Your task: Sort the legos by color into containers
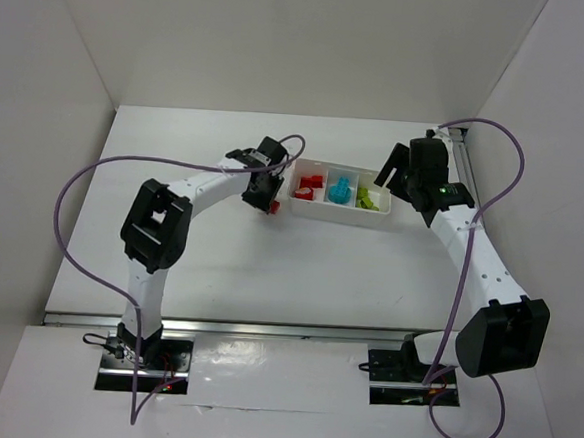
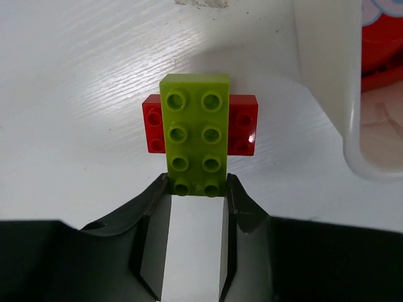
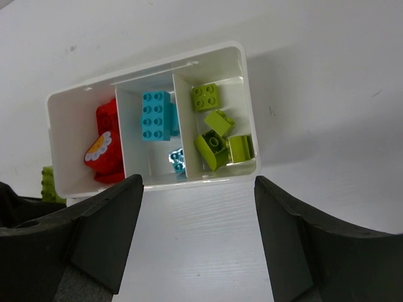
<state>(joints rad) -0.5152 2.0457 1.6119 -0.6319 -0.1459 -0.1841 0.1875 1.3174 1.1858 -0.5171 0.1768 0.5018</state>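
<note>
In the left wrist view a yellow-green lego (image 2: 195, 135) lies crosswise on top of a red lego (image 2: 243, 124), just left of the white container tray (image 2: 327, 63). My left gripper (image 2: 196, 186) is shut on the near end of the yellow-green brick, a jaw against each side. From above, the left gripper (image 1: 265, 191) sits at the tray's (image 1: 340, 220) left end. The right gripper (image 3: 198, 185) hangs open over the table beside the tray (image 3: 145, 70). The tray holds red legos (image 3: 107, 151), cyan legos (image 3: 156, 115) and yellow-green legos (image 3: 214, 135), each colour in its own compartment.
White walls enclose the table at the back and on both sides. Purple cables loop from each arm. The right arm (image 1: 470, 252) reaches along the table's right side.
</note>
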